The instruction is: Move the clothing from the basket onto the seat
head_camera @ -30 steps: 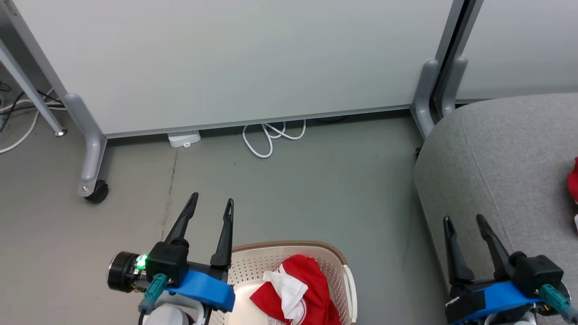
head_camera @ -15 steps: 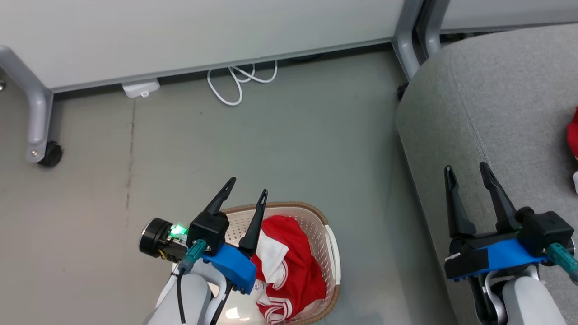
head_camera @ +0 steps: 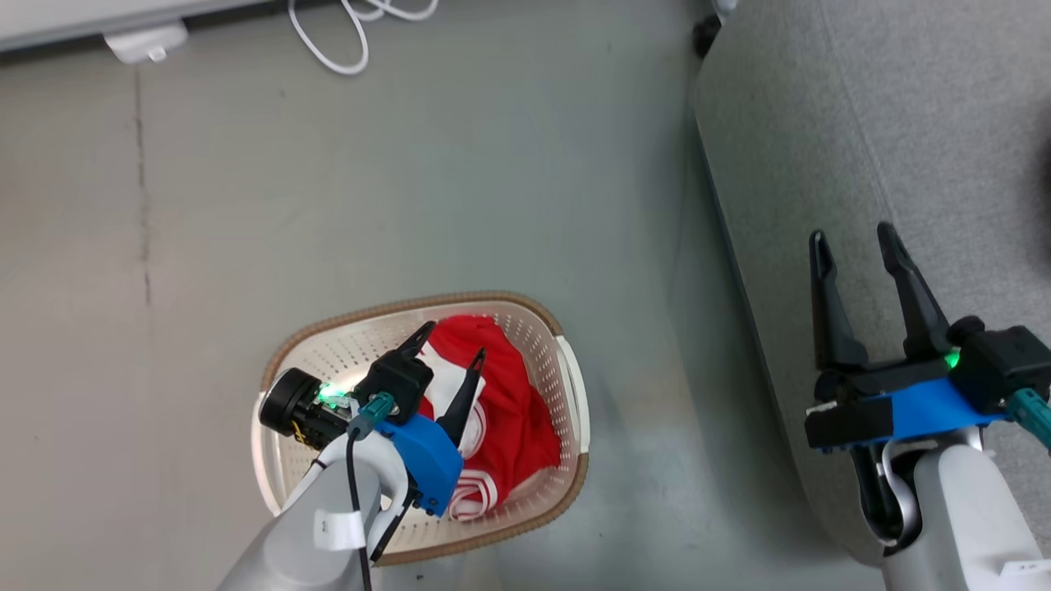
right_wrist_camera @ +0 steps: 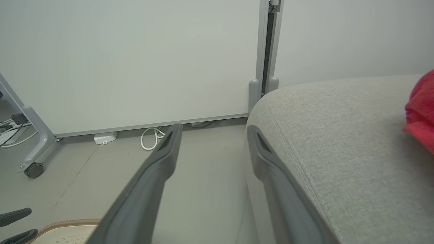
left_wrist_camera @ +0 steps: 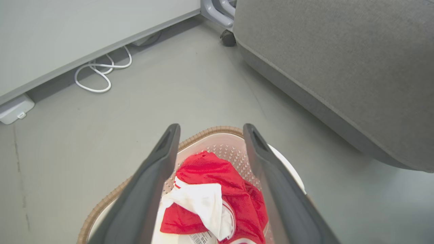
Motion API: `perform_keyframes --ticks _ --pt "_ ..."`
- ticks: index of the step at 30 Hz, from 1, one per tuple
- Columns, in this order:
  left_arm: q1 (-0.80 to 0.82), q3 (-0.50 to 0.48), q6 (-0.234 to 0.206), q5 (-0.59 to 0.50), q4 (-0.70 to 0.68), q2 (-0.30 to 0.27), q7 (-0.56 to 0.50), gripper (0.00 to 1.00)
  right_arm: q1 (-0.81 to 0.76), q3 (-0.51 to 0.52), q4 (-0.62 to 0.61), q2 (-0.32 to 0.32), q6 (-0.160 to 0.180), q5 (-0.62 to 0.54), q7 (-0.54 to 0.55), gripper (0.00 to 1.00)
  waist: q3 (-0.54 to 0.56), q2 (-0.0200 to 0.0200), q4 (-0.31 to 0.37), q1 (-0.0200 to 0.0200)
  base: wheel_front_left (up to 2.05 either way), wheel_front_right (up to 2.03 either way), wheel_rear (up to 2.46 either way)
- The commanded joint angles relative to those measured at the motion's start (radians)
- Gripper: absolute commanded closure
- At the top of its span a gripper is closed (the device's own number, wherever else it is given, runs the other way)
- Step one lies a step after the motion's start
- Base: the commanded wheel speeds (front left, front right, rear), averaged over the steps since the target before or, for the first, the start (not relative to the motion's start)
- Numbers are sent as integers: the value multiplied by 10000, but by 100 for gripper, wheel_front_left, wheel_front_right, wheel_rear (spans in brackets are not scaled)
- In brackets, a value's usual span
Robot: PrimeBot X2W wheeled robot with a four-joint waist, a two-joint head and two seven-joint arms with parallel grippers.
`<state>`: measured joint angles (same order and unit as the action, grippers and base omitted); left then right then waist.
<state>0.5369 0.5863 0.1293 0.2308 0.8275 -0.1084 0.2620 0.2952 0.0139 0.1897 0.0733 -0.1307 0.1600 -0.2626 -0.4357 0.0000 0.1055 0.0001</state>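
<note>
Two pincers were counted: the left pincer and the right pincer. Below the left pincer sat one basket holding one red-and-white garment. Beside the right pincer stood one seat bearing one red garment. One white cable lay beyond.

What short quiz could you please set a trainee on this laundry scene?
1. True or false: the left tool is shut on the jersey.
2. Where does the jersey lie? A) on the sofa; B) in the basket; C) in the right tool.
3. Which tool is nearer the sofa?

Key
1. False: it stands open over the basket.
2. B.
3. The right tool.
</note>
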Motion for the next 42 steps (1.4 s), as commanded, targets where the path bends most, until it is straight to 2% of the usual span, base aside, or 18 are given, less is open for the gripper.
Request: perform_keyframes --ticks 1,13,18,30,42 --pt "402 331 12 172 395 -68 46 0 315 -25 -55 1 -1 19 -34 0 -598 0 181 -1 0 0 0" --pt "1712 2470 12 1465 2482 9 43 0 1193 -128 -262 134 -1 -5 -34 0 -1999 0 312 -1 0 0 0" --pt "2081 3180 12 2144 3082 84 -335 0 1433 -165 -366 166 -1 -29 -34 0 -2539 0 333 -1 0 0 0" --pt "2739 4164 12 3875 3423 -75 -1554 0 1853 -140 -615 190 -1 -60 -34 0 -3695 0 280 -1 0 0 0" --pt "3368 4560 13 5450 3308 -261 -2151 0 2183 -127 -866 124 -1 -67 -34 0 -4732 0 319 -1 0 0 0"
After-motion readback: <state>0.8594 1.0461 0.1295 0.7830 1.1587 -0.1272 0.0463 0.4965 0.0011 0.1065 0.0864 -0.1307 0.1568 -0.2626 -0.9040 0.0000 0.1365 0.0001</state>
